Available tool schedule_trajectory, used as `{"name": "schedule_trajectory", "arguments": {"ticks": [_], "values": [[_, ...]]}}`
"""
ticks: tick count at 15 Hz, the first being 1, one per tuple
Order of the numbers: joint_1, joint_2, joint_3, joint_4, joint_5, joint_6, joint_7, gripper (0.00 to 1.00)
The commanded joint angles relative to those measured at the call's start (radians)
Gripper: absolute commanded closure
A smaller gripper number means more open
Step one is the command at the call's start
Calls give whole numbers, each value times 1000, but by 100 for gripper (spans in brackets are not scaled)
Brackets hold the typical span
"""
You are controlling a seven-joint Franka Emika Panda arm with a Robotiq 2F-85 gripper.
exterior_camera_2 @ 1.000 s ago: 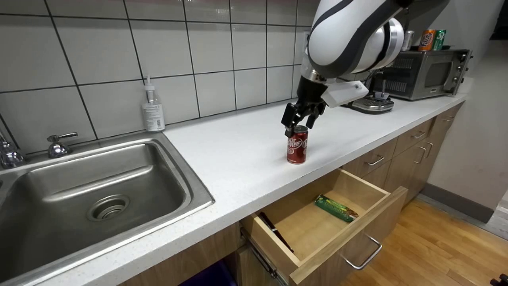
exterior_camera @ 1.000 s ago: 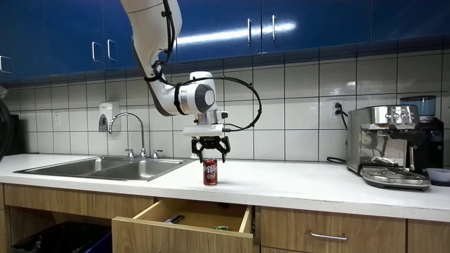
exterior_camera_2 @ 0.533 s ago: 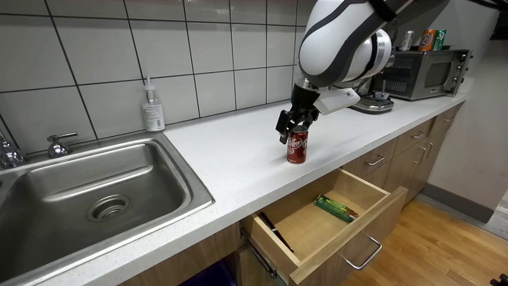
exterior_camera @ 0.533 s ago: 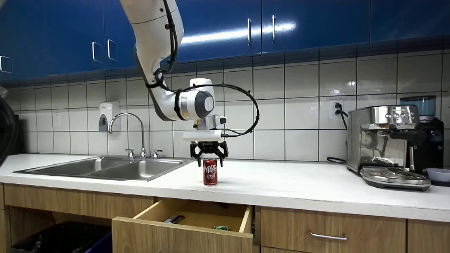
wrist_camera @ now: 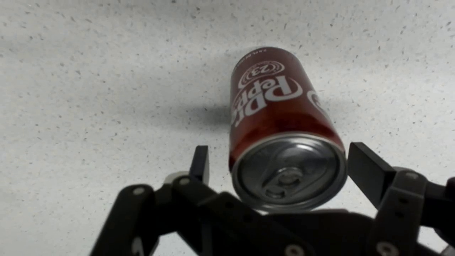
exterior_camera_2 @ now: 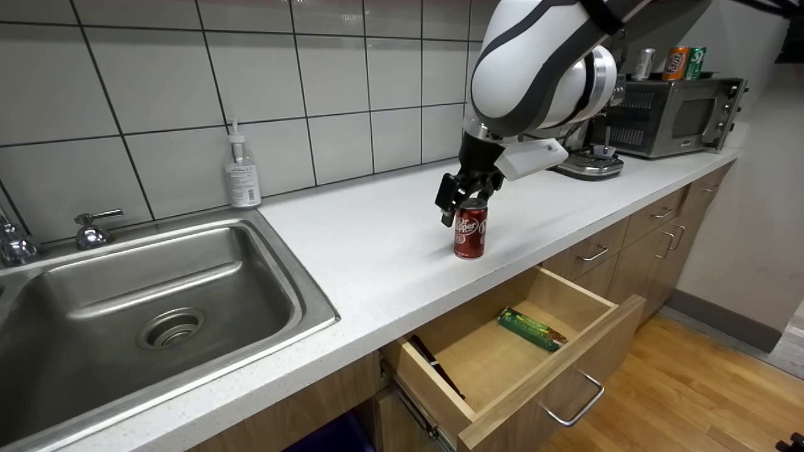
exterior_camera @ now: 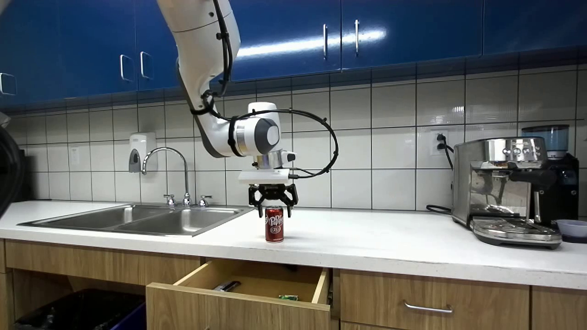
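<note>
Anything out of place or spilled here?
The drawer under the counter stands out: it's pulled open, while the neighbouring drawer is closed. No spill visible; the Dr Pepper can stands upright, with the gripper spread at its top.

Dr Pepper can (exterior_camera: 274,224) is standing on countertop (exterior_camera: 367,233), right of sink (exterior_camera: 185,223), left of espresso machine (exterior_camera: 500,183) in both exterior views; snack bar (exterior_camera_2: 532,329) is lying in drawer (exterior_camera_2: 487,358).

glossy blue wall cabinets (exterior_camera: 293,23), crossed by a streak of reflected light (exterior_camera: 307,44), hang above dark-grouted white wall tiles (exterior_camera: 394,149); a wooden floor (exterior_camera_2: 697,389) meets a gray baseboard (exterior_camera_2: 723,321) below a pale wall (exterior_camera_2: 747,220).
</note>
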Motion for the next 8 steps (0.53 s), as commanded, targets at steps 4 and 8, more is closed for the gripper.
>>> {"name": "schedule_trajectory", "arguments": {"ticks": [4,8], "values": [[-18,11,19,31,28,-66,-8,0],[-8,5,7,2,21,-32,4,0]]}}
